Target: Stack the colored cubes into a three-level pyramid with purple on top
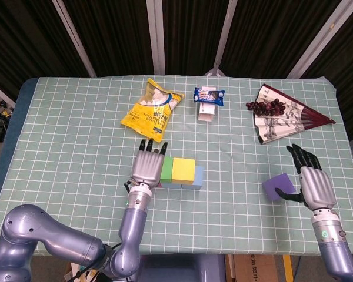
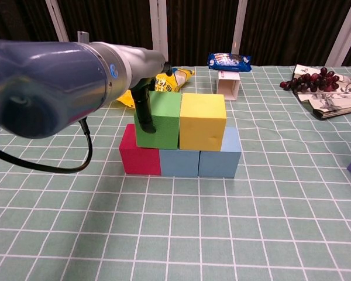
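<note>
Two levels stand; the left hand (image 1: 147,166), fingers extended, rests against the green cube (image 2: 159,119). The purple cube (image 1: 278,185) lies far right, beside the open right hand (image 1: 310,179), which must lift it onto the top.

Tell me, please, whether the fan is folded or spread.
Spread: the fan lies opened out flat, grapes resting on it.
</note>
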Available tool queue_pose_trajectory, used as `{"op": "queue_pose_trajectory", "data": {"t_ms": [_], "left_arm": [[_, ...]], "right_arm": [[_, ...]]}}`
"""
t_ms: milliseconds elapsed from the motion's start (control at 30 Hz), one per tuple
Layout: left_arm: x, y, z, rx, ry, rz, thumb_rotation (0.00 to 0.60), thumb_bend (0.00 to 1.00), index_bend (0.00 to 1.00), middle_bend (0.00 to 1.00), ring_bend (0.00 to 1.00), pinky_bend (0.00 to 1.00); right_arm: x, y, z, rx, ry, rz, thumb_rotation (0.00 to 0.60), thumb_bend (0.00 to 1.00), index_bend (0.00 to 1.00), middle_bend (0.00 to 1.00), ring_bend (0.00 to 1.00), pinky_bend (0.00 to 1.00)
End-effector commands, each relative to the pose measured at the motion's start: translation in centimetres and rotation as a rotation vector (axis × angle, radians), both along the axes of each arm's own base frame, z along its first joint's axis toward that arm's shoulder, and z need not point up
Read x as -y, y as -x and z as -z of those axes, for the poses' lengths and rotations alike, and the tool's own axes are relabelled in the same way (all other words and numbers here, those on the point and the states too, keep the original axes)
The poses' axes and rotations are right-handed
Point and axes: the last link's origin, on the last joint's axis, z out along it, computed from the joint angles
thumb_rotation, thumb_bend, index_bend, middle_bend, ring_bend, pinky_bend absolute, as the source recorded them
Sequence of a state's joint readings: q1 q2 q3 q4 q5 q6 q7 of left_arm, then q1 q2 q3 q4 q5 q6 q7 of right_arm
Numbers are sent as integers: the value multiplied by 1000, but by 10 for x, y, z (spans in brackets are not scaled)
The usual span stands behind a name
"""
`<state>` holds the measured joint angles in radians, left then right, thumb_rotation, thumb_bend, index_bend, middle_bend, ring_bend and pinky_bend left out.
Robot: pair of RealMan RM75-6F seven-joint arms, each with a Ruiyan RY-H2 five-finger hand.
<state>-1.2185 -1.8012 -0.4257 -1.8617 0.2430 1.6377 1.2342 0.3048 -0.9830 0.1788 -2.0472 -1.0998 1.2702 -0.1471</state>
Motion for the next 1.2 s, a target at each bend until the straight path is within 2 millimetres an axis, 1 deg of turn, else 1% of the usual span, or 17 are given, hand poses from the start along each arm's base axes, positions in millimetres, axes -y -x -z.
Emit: {"op": "queue_pose_trajectory", "data": {"t_ms": [33,700,1200], "left_arm": [[0,0,0,-3,-1,-1,600,305,0,388,47,36],[1,1,2,-2,5,-4,600,299,0,388,47,37],[2,-3,3,16,3,10,600,299,0,389,47,36]], "right_arm": [[0,0,0,0,0,0,600,204,0,0,0,0],[0,0,1,-1,-3,0,600,205,0,0,0,0],[0,0,1,0,-4,0,600,204,0,0,0,0]]}}
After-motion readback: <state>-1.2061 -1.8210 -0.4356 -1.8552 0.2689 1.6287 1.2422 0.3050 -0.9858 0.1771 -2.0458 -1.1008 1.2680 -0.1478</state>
